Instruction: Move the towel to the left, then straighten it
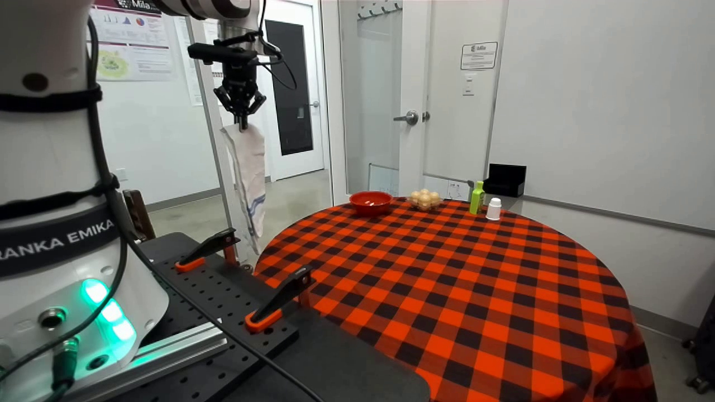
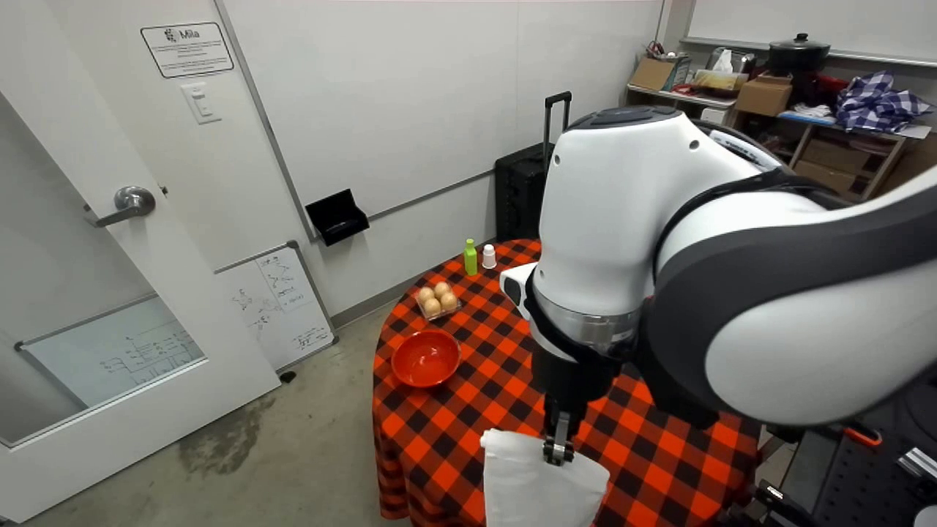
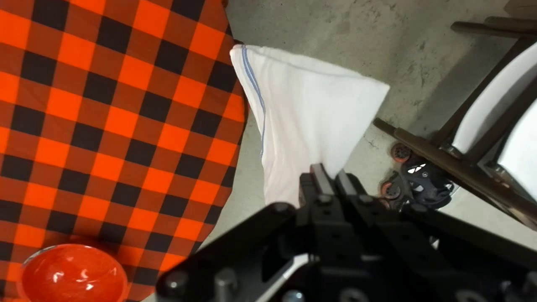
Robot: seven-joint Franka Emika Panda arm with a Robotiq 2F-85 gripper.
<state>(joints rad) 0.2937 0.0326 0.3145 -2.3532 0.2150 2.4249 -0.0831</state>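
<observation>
The white towel with blue stripes hangs in the air from my gripper, seen in both exterior views (image 1: 250, 173) (image 2: 538, 487) and in the wrist view (image 3: 310, 105). My gripper (image 1: 241, 125) is shut on the towel near its upper edge; its fingertips also show in an exterior view (image 2: 558, 452) and in the wrist view (image 3: 331, 174). The towel drapes down in folds beside the edge of the checkered table (image 1: 447, 290), over the floor. In an exterior view its lower part is cut off by the frame.
A red bowl (image 1: 371, 203) stands near the table edge, beside a clear carton of eggs (image 1: 424, 199). A green bottle (image 1: 476, 198) and a white bottle (image 1: 494, 209) stand farther along. Clamps (image 1: 279, 301) sit on the robot's base. A chair (image 3: 470, 167) stands on the floor.
</observation>
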